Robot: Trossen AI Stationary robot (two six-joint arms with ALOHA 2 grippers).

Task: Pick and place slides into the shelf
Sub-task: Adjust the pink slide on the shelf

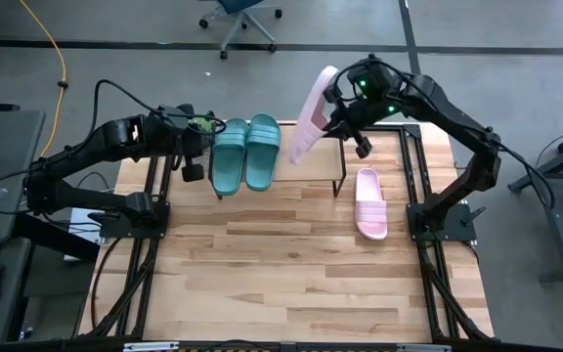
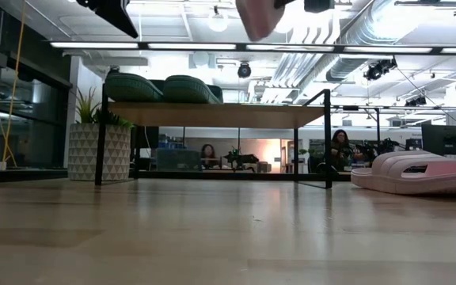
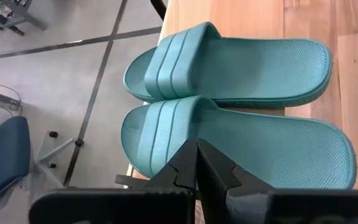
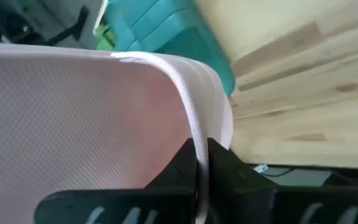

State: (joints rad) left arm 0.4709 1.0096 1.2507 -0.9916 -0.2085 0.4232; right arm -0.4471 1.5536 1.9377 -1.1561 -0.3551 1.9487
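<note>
Two dark teal slides (image 1: 245, 154) lie side by side, soles down, on the left part of the shelf (image 1: 316, 172), also seen in the low view as teal slides (image 2: 161, 88) on the shelf's plank (image 2: 212, 115). My right gripper (image 1: 338, 110) is shut on one pale pink slide (image 1: 311, 115) in the air over the shelf's right part. The other pink slide (image 1: 369, 203) lies flat on the table right of the shelf. My left gripper (image 1: 194, 166) is shut and hangs just left of the teal slides, raised above them and touching nothing. My right gripper pinches the pink slide by its strap, whose edge runs between the two fingers. The fingers come at it from the table's right. The slide is lifted clear and stands steeply tilted on its edge, its textured footbed (image 4: 73, 118) facing the wrist camera.
Thin black legs (image 2: 327, 138) carry the shelf at the table's far edge. The shelf's right half (image 1: 321, 147) is bare wood. Open tabletop (image 1: 281, 264) stretches toward the near edge. Beyond the table are an office chair (image 1: 242, 20) and people far off in the room.
</note>
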